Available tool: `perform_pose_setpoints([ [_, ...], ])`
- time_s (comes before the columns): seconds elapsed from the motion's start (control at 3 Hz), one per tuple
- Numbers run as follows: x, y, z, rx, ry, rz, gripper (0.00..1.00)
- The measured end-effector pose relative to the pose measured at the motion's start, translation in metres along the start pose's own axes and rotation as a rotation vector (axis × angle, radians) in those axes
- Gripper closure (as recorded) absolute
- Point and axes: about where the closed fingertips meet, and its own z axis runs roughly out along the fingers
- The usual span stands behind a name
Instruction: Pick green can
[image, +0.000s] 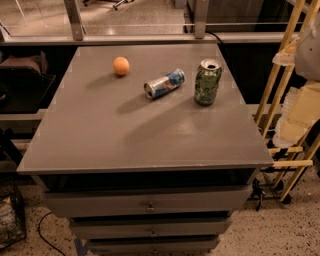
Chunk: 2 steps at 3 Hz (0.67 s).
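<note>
The green can (207, 82) stands upright on the right back part of the grey table top (140, 130). It has mottled lighter green markings and a silver top with a pull tab. A blue-and-silver can (164, 83) lies on its side just left of it, a small gap apart. My gripper shows in this view. Its pale parts (306, 107) show at the right edge, off the table and to the right of the green can.
An orange ball (121, 66) sits at the back left of the table. Drawers (150, 205) lie under the top. A wooden rack (285, 95) stands close on the right. A rail and glass run behind the table.
</note>
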Motion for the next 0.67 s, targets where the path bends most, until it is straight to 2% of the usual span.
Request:
perform_pose_setpoints([
  [0.33, 0.000, 0.000, 0.000, 0.000, 0.000, 0.000, 0.00],
  [0.67, -0.001, -0.011, -0.003, 0.008, -0.052, 0.013, 0.00],
])
